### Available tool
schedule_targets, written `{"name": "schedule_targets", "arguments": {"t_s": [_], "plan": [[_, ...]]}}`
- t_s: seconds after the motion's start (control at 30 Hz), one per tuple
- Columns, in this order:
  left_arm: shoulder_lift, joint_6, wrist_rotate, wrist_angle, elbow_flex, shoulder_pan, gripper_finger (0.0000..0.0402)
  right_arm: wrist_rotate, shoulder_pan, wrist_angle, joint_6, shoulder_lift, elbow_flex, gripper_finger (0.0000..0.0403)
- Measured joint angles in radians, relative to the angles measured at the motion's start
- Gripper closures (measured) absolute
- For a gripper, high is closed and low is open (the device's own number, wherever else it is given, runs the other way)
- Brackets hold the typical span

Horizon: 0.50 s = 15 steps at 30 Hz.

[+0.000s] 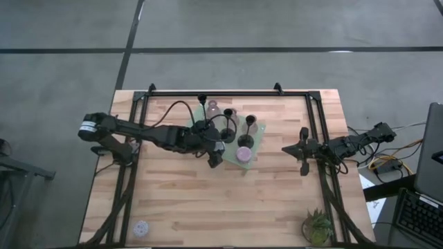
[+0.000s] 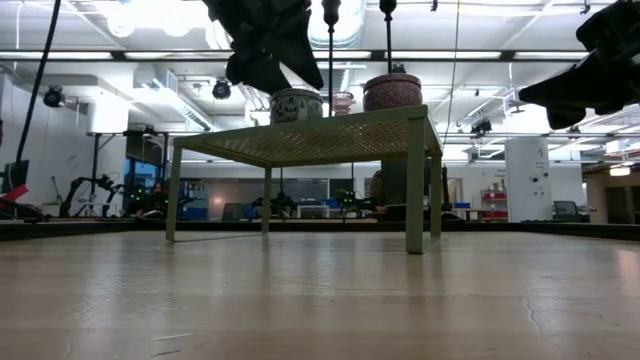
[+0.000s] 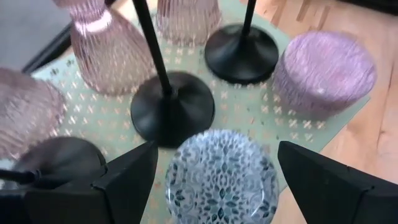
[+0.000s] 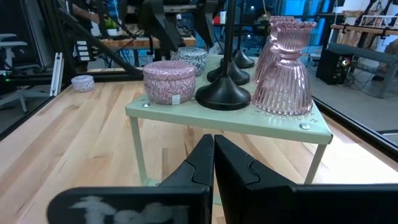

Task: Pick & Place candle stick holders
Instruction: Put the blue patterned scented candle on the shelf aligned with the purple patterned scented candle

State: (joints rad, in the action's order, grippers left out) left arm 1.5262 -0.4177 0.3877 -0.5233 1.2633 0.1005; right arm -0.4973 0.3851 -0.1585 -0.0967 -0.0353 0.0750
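Pale wooden desk (image 1: 180, 200) as the base surface, carrying the pale green perforated stand (image 2: 330, 138) near the far-centre. On the stand: pink ribbed glass holders (image 4: 287, 68), black slim-stemmed holders (image 3: 171, 112), a lavender squat holder (image 3: 324, 71) and a blue-patterned squat holder (image 3: 221, 177). One more small squat holder (image 1: 141, 227) apart, near the desk's front left corner; a spiky potted plant (image 1: 317, 226) at the front right.

Step in hand, by judgement: approach for a pick. Left hand (image 3: 214, 180) wide open, empty, poised over the blue-patterned squat holder with one finger on each side. Right hand (image 4: 213, 163) closed, empty, parked short of the stand's right side.

Next move: descend, keep clear of the adjacent black base, then close.
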Motion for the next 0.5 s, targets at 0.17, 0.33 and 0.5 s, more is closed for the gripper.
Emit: {"name": "schedule_targets", "arguments": {"t_s": [0.17,0.33,0.5], "plan": [[-0.001,0.034,0.006,-0.001,0.02,0.004,0.0067,0.0,0.0,0.0,0.0,0.0,0.0,0.0394],[-0.017,0.041,0.005,-0.011,0.028,0.008,0.0067,0.0,0.0,0.0,0.0,0.0,0.0,0.0394],[-0.048,0.032,-0.002,-0.048,0.028,0.017,0.0067,0.0,0.0,0.0,0.0,0.0,0.0,0.0394]]}}
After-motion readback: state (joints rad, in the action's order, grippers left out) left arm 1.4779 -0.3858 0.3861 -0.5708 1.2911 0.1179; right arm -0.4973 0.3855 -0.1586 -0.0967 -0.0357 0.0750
